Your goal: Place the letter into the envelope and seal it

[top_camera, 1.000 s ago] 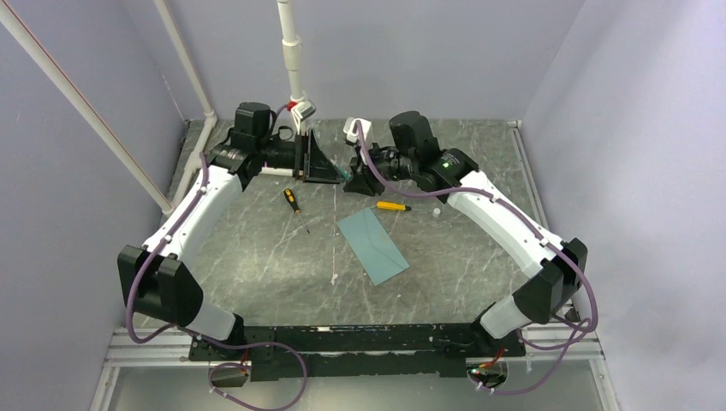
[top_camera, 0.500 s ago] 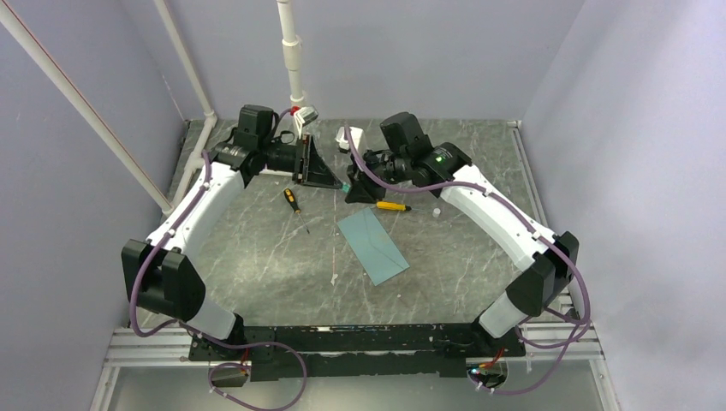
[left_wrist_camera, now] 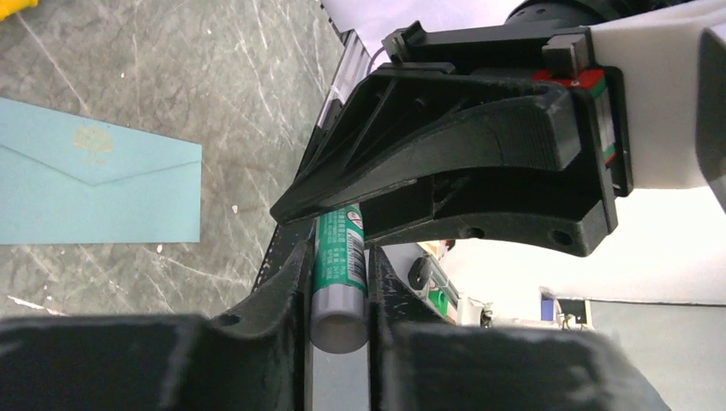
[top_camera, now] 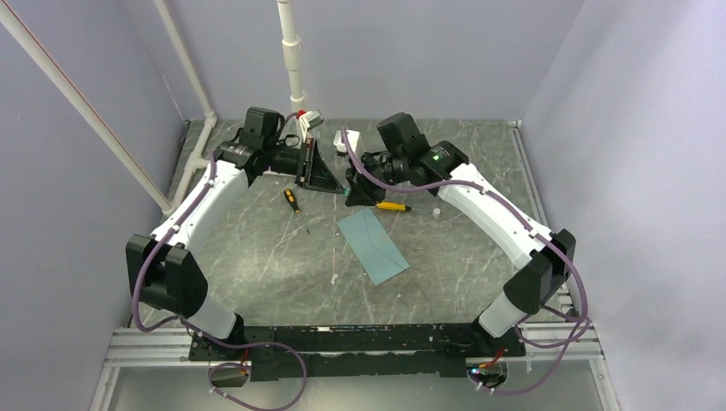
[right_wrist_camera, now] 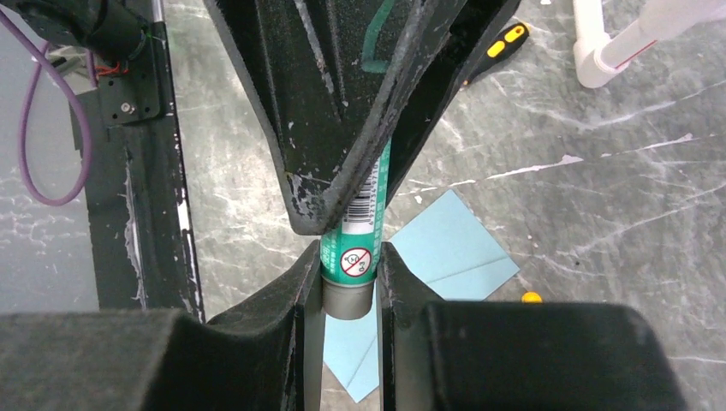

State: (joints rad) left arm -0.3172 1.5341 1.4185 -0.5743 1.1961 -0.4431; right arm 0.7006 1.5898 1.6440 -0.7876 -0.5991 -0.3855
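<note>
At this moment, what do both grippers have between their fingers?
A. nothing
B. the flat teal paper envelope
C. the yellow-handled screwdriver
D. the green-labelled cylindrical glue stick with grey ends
D: each wrist view shows the green-labelled cylindrical glue stick pinched between that arm's own fingers, with the left gripper and the right gripper on opposite ends, while the flat teal paper envelope lies untouched on the table.

Soft, even light; near wrist-view foregrounds blurred
</note>
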